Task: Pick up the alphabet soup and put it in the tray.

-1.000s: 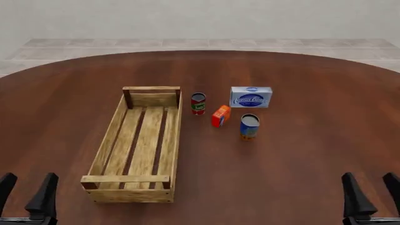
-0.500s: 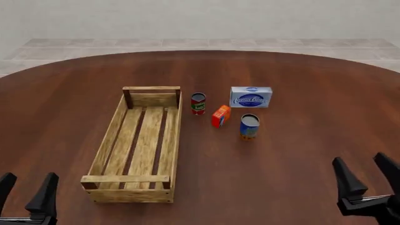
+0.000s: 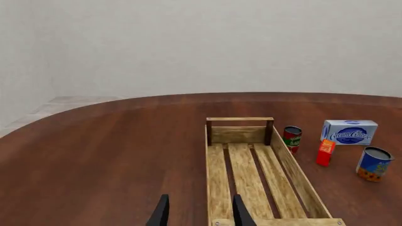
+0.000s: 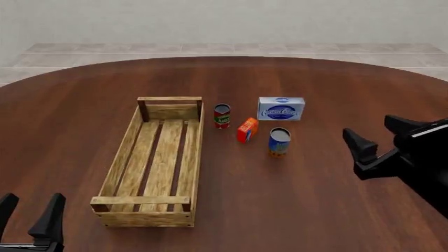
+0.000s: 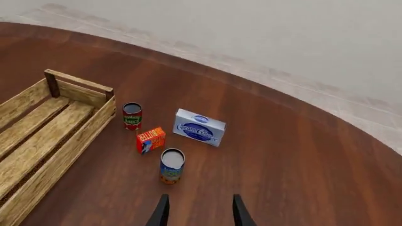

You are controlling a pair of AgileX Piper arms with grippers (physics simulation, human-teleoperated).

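The tray (image 4: pixel 155 157) sits left of centre on the table (image 4: pixel 308 199), running lengthwise away from the arms. Just right of its far end stands a can (image 4: pixel 222 115). Right of that and a touch nearer, a small box (image 4: pixel 247 129), tilted. Nearer and further right, the alphabet soup (image 4: pixel 279 142), upright on the table, outside the tray. Behind the soup lies a larger box (image 4: pixel 281 108). All four sit close together, none touching.
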